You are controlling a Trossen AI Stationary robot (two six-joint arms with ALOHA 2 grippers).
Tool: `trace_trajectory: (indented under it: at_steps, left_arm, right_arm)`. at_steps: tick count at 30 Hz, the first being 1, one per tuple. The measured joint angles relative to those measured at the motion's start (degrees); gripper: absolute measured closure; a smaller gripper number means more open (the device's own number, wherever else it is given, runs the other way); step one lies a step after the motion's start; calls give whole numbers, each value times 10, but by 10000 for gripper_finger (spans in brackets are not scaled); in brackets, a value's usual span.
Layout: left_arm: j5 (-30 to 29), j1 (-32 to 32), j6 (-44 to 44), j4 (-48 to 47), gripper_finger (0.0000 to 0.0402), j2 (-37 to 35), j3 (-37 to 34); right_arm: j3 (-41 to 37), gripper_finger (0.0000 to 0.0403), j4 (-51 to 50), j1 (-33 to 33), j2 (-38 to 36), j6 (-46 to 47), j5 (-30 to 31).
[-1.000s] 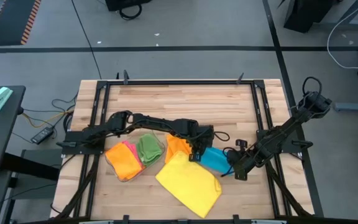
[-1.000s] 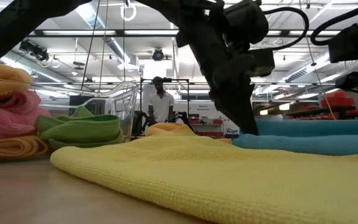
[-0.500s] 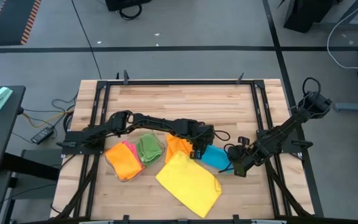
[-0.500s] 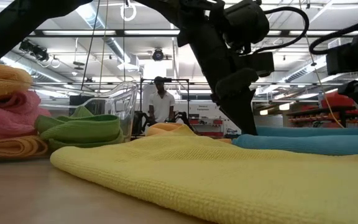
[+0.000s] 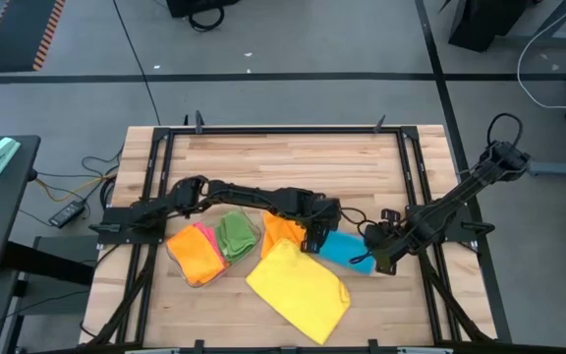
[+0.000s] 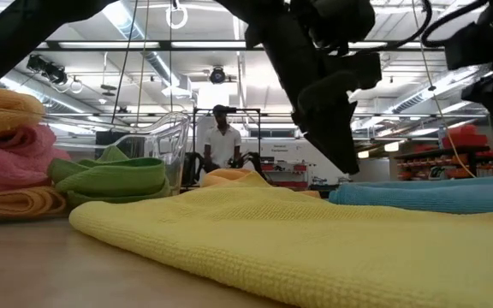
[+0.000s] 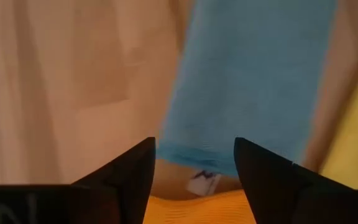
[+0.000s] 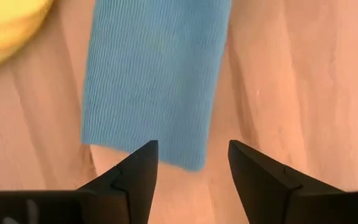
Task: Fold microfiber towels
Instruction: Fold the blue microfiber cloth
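A folded blue towel (image 5: 345, 249) lies flat on the table, a narrow strip between my two grippers. My left gripper (image 7: 194, 155) stands open just above its left end (image 7: 191, 152), over an orange towel (image 5: 281, 230). My right gripper (image 8: 193, 158) stands open off its right end (image 8: 151, 146), above bare wood. In the low view the left gripper (image 6: 336, 137) hangs clear of the blue towel (image 6: 435, 195). A folded yellow towel (image 5: 298, 290) lies nearer the front edge.
A stack of orange and pink towels (image 5: 197, 254) and a green one (image 5: 237, 236) sit at the left, by a clear tray (image 6: 165, 141). A black frame (image 5: 283, 130) rims the table. A person (image 6: 222, 141) stands far behind. Bare wood lies at the far half.
My left gripper has let go of the blue towel's left end and risen clear of it. My right gripper has drawn back toward the table's right edge, off the towel's right end. The blue towel's raised upper layer has settled flat.
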Motion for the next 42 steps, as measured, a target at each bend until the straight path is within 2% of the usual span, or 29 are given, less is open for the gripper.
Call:
trace_trajectory:
  at_steps: [6,10,14,19,24,34,42]
  left_arm:
    - [11,-21,-29,25,201,12,-12]
    - [10,-21,-44,18,216,25,-17]
    - [9,-21,-34,25,228,28,-16]
    - [9,-19,22,34,237,28,-16]
    - [-11,-13,75,55,242,28,-16]
    - [-23,23,137,74,245,37,-17]
    - [-25,53,197,125,257,47,-16]
  right_arm:
    - [-35,199,127,24,6,-59,91]
    - [-83,199,198,27,15,-67,95]
    - [-96,199,175,28,13,-46,93]
    - [-90,199,140,26,-15,-47,99]
    - [-90,199,72,21,-34,-10,156]
    - [-132,199,87,14,-18,52,161]
    - [-123,199,86,14,-21,91,160]
